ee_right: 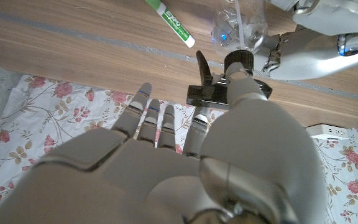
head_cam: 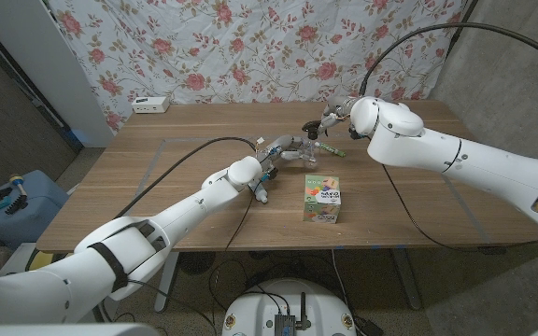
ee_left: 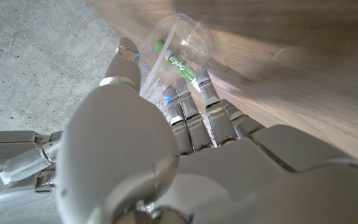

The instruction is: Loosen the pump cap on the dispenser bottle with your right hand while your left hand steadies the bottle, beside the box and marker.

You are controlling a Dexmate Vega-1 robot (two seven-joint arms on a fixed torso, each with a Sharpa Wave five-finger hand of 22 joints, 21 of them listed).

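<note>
The right hand (head_cam: 330,119) sits at the black pump cap (ee_right: 221,87) of the dispenser bottle (head_cam: 294,151). In the right wrist view its thumb reaches up against the collar under the pump head while the other fingers (ee_right: 148,115) stand spread beside it, clear of the cap. Whether the thumb and a finger truly pinch the cap is hard to make out from these angles.

The left hand (head_cam: 274,159) wraps the clear bottle body. The left wrist view shows its fingers (ee_left: 194,106) curled round the transparent wall, with the thumb on the opposite side. The bottle looks tilted in that grip, its cap end pointing toward the right hand, and it sits around the middle of the tabletop (head_cam: 157,187), somewhat toward the far edge.

A green-and-white marker (head_cam: 332,147) lies on the wood just beside the bottle, on the side nearer the right edge. A small colourful box (head_cam: 323,199) stands upright nearer the front edge, close to the bottle but apart from it.

A white power strip (head_cam: 151,105) rests at the far left corner of the tabletop.
</note>
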